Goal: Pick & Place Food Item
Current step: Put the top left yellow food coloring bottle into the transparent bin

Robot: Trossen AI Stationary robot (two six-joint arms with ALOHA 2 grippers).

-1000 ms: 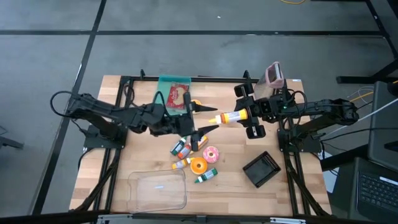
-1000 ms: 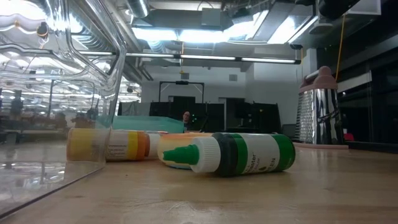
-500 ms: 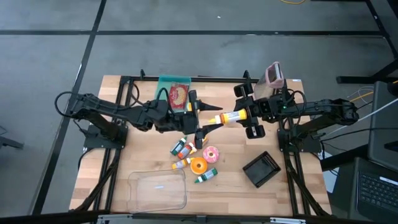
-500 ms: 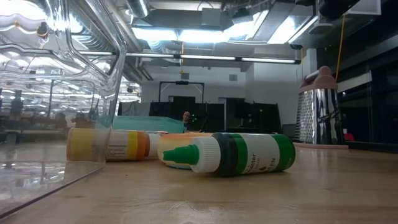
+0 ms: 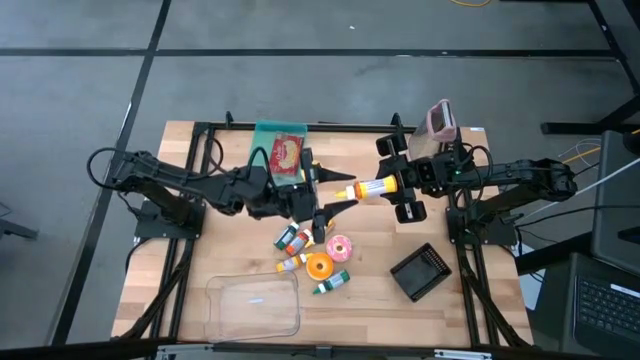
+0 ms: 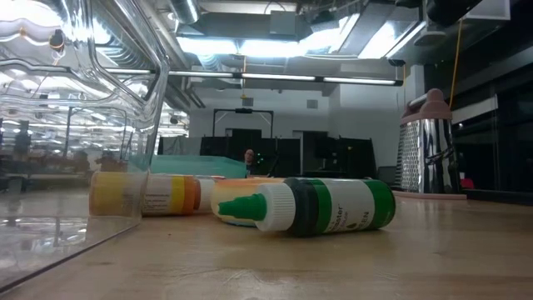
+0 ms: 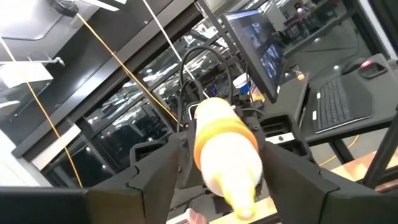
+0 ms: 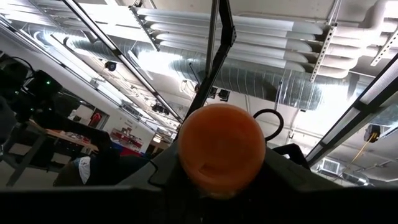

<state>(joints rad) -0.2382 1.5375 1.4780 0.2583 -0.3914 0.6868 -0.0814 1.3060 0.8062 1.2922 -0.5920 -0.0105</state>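
A wooden table (image 5: pixel 240 260) carries two dark arms that meet above its middle in what looks like a handover of a food item. The right gripper (image 5: pixel 398 186) is clamped on the base end of a yellow squeeze bottle (image 5: pixel 372 186), holding it off the table with its free end pointing toward the left arm; the right wrist view shows the orange base (image 8: pixel 222 148) wedged between that arm's own fingers. The left gripper (image 5: pixel 332 189) has its jaws spread wide, one finger on either side of the bottle's free end, and in the left wrist view the bottle (image 7: pixel 227 155) sits in the gap between the fingers without clearly touching either. Just below the left gripper lie several small bottles, a pink sprinkled donut (image 5: pixel 340 247) and an orange round piece (image 5: pixel 319 266); farther off, near the table's front edge, sits a clear plastic container (image 5: pixel 254 305). The step in hand is probably the receiving grasp. The next move calls for the left fingers to close squarely on the bottle before the right gripper lets go, or it may fall.
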